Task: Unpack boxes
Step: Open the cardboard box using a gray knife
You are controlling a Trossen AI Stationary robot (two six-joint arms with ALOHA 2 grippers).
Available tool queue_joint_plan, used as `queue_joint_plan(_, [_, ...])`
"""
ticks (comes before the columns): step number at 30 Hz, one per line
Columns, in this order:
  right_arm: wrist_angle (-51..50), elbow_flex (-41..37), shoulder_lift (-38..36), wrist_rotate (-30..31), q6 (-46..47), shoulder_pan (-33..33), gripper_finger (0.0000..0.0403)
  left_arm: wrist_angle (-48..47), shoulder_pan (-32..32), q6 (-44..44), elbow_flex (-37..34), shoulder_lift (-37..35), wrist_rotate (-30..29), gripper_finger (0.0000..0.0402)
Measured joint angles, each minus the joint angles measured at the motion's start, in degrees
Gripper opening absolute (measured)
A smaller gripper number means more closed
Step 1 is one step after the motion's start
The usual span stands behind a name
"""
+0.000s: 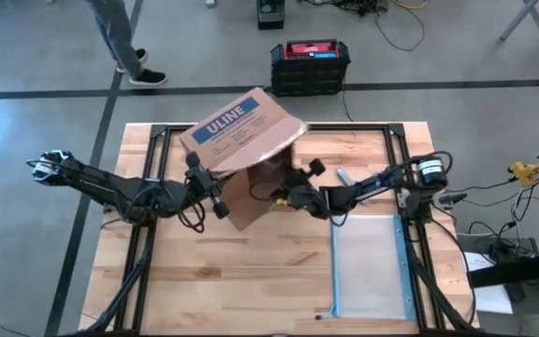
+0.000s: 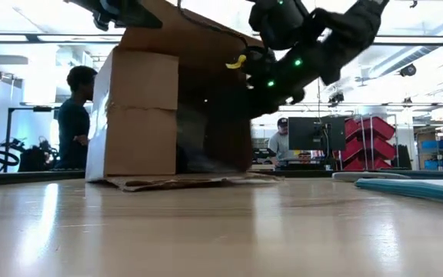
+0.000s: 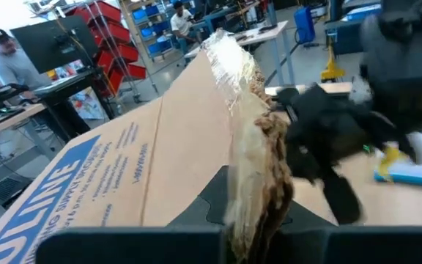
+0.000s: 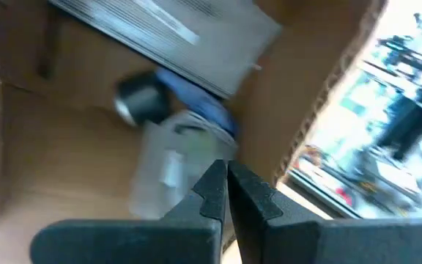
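Worktop [image 1: 251,281]: pale wooden slats on a black frame, carrying the box and the pouch.

Box [image 1: 241,131]: brown corrugated cardboard with a blue ULINE label, the largest item. It stands toward the far middle of the worktop, open side facing my right arm, one flap flat on the wood, labelled panel raised on top.

Pouch [image 1: 368,267]: clear, blue-edged, flat on the worktop's near right, well apart from the box.

Crate [image 1: 310,65]: black with red top, on the floor beyond the worktop.

My left pincer [image 1: 215,195]: closed on the box's torn flap edge, at its left side.

My right pincer [image 4: 226,192]: fingers shut together, holding nothing, reaching into the box opening.

Box contents [image 4: 185,158]: a clear packet, something blue and a dark round object, blurred.
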Motion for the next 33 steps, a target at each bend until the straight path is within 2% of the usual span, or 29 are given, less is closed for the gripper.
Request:
queue_joint_plan(8, [-30.4,-0.2,-7.0,4.9,17.2,-1.0,0.0,-0.6,-2.3,-0.9,0.0,-0.2,1.3,0.0])
queue_joint_plan(11, [-35.9,-0.7,-7.6,5.1,19.7,-2.2,0.0,-0.9,-2.7,-1.3,0.0,-0.3,1.7,0.0])
queue_joint_plan(13, [-36.0,-1.2,-7.6,4.4,20.7,-2.6,0.0,-0.9,-2.7,-1.4,-0.1,-0.4,1.7,0.0])
queue_joint_plan(16, [-33.3,-1.5,-7.6,0.0,20.4,-2.6,0.0,-0.9,-2.7,-1.4,-0.1,-0.4,1.8,0.0])
queue_joint_plan(18, [-28.7,-1.5,-7.6,-5.0,18.7,-2.4,0.0,-0.9,-2.7,-1.4,-0.1,-0.4,1.8,0.0])
queue_joint_plan(23, [-11.1,-2.4,-6.4,-18.5,7.9,-2.1,0.0,-0.8,-2.7,-1.4,-0.1,-0.3,2.0,0.0])
queue_joint_plan(30, [16.2,-2.7,0.1,-29.0,-4.3,-2.2,0.0,-0.2,-2.6,-2.3,-0.1,0.4,4.8,0.0])
queue_joint_plan(33, [23.2,-1.3,3.6,-34.0,-5.8,-2.3,0.0,-0.1,-2.6,-2.4,-0.1,0.4,5.4,0.0])
